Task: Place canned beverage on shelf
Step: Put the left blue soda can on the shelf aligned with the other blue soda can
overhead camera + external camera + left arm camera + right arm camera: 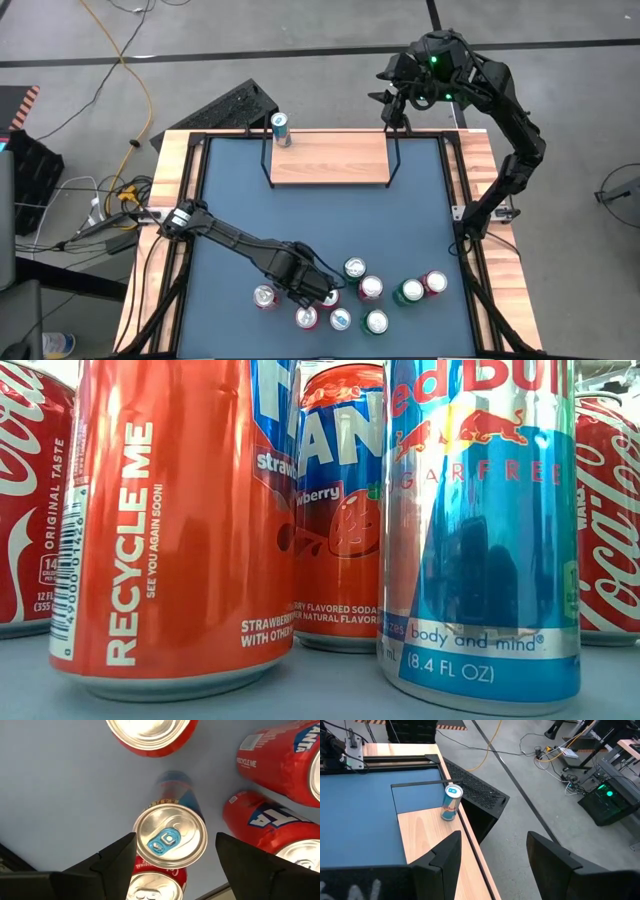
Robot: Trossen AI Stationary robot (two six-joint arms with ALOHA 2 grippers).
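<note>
Several cans stand in a cluster near the table's near edge. My left gripper (pixel 315 288) (pixel 175 836) points straight down over the cluster, open. Its fingertips stand on either side of the top of a slim silver-and-blue can (pixel 170 839) with a blue tab, which stands upright on the table. The left fingertip (pixel 125 851) is right at the rim, and a narrow gap shows at the right fingertip (pixel 227 847). The light-wood shelf (pixel 330 160) lies at the far edge. Another slim can (pixel 280 127) (pixel 451 802) stands on its far left corner. My right gripper (pixel 400 100) (pixel 492 855) hangs open, raised beyond the shelf's far right corner.
Red cans crowd the slim one: a Coca-Cola can (pixel 155 887), two Fanta cans (pixel 270 827) (pixel 285 760) and another red can (pixel 150 732). The low view shows a Fanta can (pixel 170 530) and a Red Bull can (pixel 480 530) close up. The blue top (pixel 320 220) between the cluster and the shelf is bare.
</note>
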